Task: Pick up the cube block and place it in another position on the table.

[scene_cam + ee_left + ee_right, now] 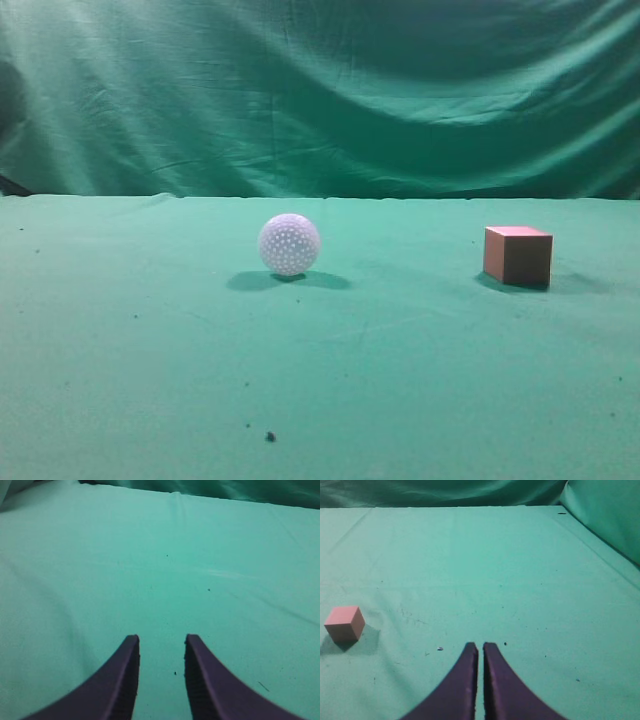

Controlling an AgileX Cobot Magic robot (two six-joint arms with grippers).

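You're seeing the reddish-brown cube block (pixel 518 256) sitting flat on the green table (pixel 150 350), well left of the right gripper's fingers (pixel 465 680), apparently untouched and upright.

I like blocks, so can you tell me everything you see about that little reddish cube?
The cube block is small and plain, with a pale salmon top and darker reddish-brown sides, smooth and unmarked. It sits flat and upright on the green cloth table, turned slightly so two sides show, casting a soft shadow. It stands apart to the right of the white dimpled ball. Nothing touches it but the table; in the right wrist view it lies to the left of the right tool.
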